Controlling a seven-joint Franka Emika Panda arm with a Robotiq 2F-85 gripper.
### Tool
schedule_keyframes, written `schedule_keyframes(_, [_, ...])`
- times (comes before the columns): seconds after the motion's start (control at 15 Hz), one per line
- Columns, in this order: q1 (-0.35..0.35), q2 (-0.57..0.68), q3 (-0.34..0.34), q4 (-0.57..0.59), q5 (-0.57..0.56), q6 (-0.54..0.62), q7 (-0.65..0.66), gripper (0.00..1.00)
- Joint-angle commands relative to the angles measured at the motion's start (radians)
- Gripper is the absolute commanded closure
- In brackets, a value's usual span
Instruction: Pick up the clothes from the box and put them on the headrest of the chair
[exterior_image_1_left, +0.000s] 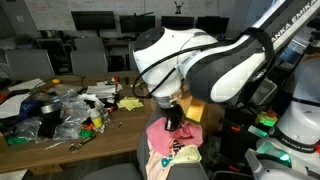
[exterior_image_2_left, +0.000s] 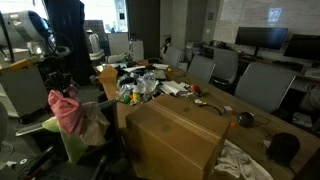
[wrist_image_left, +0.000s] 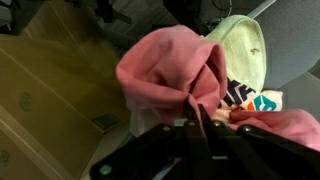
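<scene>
My gripper (wrist_image_left: 197, 118) is shut on a pink cloth (wrist_image_left: 170, 70) and pinches a fold of it. In both exterior views the gripper (exterior_image_1_left: 175, 118) (exterior_image_2_left: 62, 82) sits just over the chair's headrest (exterior_image_2_left: 85, 120), where the pink cloth (exterior_image_1_left: 165, 135) (exterior_image_2_left: 68, 112) drapes. A pale green cloth (wrist_image_left: 240, 45) and a white printed garment (wrist_image_left: 250, 100) lie under and beside the pink one. The cardboard box (exterior_image_2_left: 175, 140) stands on the table, apart from the gripper; more light cloth (exterior_image_2_left: 240, 160) lies beside it.
The long table (exterior_image_1_left: 110, 125) is cluttered with plastic bags, tools and small items (exterior_image_2_left: 140, 85). Several office chairs (exterior_image_2_left: 265, 85) ring the table. Monitors (exterior_image_1_left: 95, 20) line the back. A second chair back (exterior_image_1_left: 30, 65) stands behind the table.
</scene>
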Motion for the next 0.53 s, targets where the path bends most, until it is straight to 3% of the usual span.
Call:
schedule_keyframes(0.0, [0.025,0.049,-0.026,0.048,0.015,-0.037,-0.019,0.99])
schedule_keyframes(0.47, [0.053,0.061,-0.027,0.069,0.011,-0.035,-0.014,0.99])
